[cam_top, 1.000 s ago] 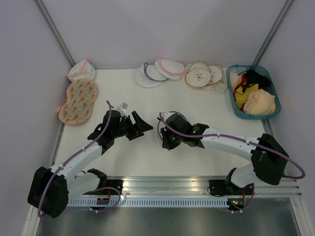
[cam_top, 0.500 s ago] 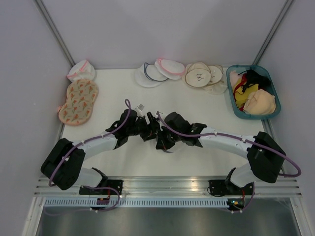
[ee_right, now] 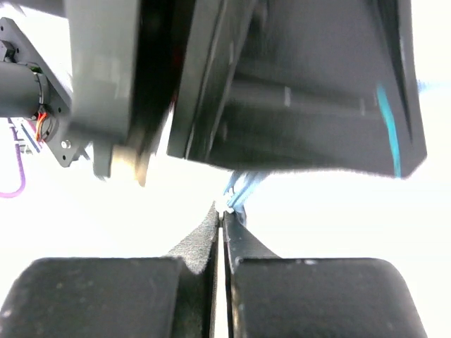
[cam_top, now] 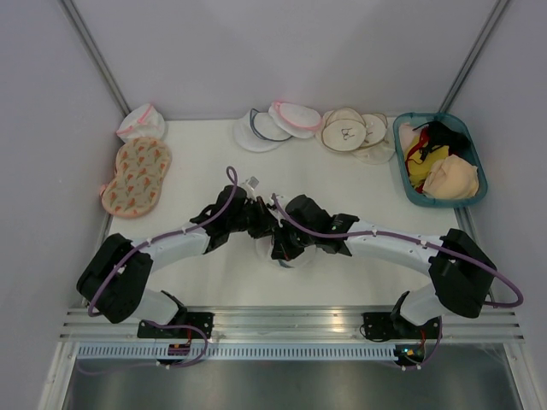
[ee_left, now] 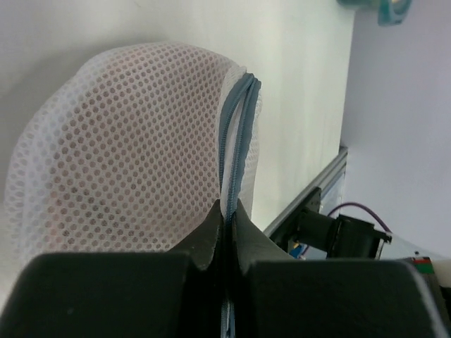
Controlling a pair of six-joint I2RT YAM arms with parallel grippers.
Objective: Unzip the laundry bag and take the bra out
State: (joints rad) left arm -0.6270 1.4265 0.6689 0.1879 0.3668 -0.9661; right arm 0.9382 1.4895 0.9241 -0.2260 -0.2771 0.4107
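The laundry bag (ee_left: 134,141) of white see-through mesh fills the left wrist view, its blue-grey zip rim (ee_left: 236,134) running down into my left gripper (ee_left: 229,211), which is shut on that rim. A dusty-pink tint behind the mesh is the bra (ee_left: 84,211), still inside. In the top view both grippers meet mid-table over the bag (cam_top: 289,259), which is almost wholly hidden beneath them. My left gripper (cam_top: 267,224) comes in from the left. My right gripper (cam_top: 279,244) is shut on the small blue zip pull (ee_right: 239,191), right under the left gripper's body.
Along the back edge lie white mesh bags (cam_top: 269,126) and beige round bags (cam_top: 346,130). A teal basket (cam_top: 400,162) of garments stands at the back right. An orange-patterned bag (cam_top: 137,175) and a pink-trimmed white bag (cam_top: 141,122) lie at the far left.
My left arm swung right to the bag and its jaws closed on the zip rim. The right gripper stayed shut in place.
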